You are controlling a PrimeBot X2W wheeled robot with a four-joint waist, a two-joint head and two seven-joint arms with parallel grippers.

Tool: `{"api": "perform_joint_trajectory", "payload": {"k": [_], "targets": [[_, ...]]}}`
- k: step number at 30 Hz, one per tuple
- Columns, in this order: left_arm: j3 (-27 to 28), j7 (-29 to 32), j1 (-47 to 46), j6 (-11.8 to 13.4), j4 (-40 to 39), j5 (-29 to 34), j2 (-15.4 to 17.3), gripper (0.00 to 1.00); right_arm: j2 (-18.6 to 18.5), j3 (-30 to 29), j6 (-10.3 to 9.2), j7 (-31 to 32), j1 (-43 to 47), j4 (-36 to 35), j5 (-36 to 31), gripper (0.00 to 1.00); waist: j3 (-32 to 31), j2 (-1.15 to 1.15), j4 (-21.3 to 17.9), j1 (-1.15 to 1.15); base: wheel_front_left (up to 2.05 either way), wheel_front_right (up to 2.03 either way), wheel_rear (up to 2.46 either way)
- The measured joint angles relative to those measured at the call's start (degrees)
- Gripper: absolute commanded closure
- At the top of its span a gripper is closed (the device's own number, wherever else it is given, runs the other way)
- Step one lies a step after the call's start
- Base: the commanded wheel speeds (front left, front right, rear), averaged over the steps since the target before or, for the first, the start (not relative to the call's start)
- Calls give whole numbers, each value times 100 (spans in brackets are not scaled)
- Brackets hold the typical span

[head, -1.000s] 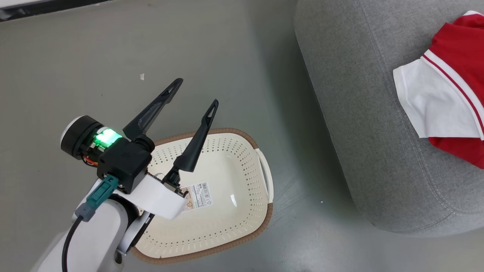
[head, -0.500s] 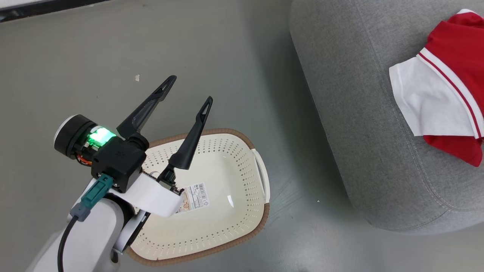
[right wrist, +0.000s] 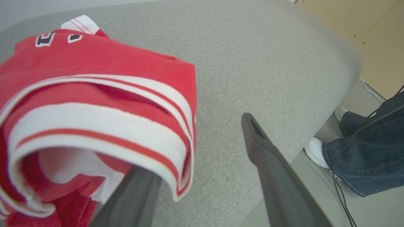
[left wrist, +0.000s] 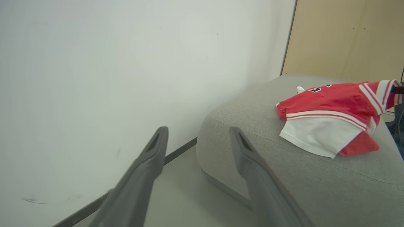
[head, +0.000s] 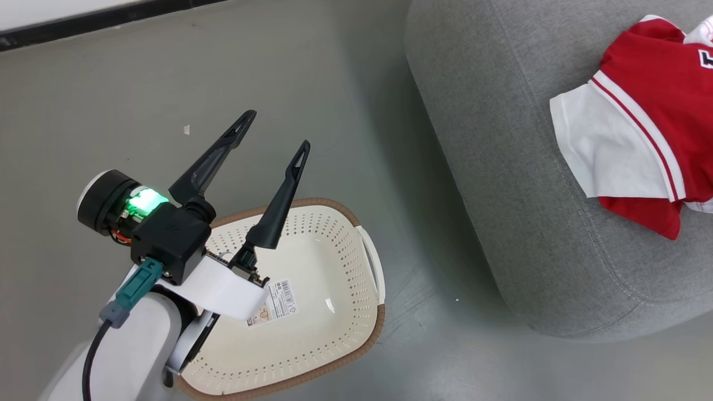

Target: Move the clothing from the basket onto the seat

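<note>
**A:** What differs from a second ago?

**B:** Mostly the head camera has swung. The whole picture has slid left, a dark baseboard (head: pixel 83 25) shows more at the top left, and more of the clothing (head: pixel 640 111) shows, including part of a white numeral at the right edge. The things themselves lie as they did.

**A:** So where is the clothing?

**B:** On the seat (head: pixel 501 167), at the far right, red body up with a white sleeve spread toward the basket (head: pixel 334 250). The basket stands on the floor (head: pixel 334 83) to the left of the seat, well apart from the garment, with nothing in it but the barcode sticker (head: pixel 276 298) on its bottom.

**A:** And the left gripper (head: pixel 277 130)?

**B:** Released, fingers spread wide and holding nothing, just as before. It hangs over the basket's far-left part, fingers pointing to the far side.

**A:** The right gripper (right wrist: pixel 199 148)?

**B:** Its wrist view shows the two fingers standing well apart over the seat. The striped hem of the clothing drapes over the left finger and hides its tip. The right finger is clear of the cloth, so nothing is pinched between them.

**A:** Anything else?

**B:** A person's jeans leg (right wrist: pixel 363 151) and white shoe (right wrist: pixel 315 151) show beyond the seat's right edge.
</note>
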Motion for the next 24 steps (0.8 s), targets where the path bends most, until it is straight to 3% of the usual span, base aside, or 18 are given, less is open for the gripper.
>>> {"api": "perform_joint_trajectory", "payload": {"k": [8, 24], "targets": [[68, -59, 58, 2, 62, -43, 2, 0, -69, 494, 0, 38, 486, -482, 579, 0, -94, 0, -174, 0, 0, 0, 0], [199, -274, 158, 60, 154, -101, -9, 0, -681, 839, 0, 49, 954, -1778, 1147, 0, -344, 0, -447, 0, 0, 0, 0]]}}
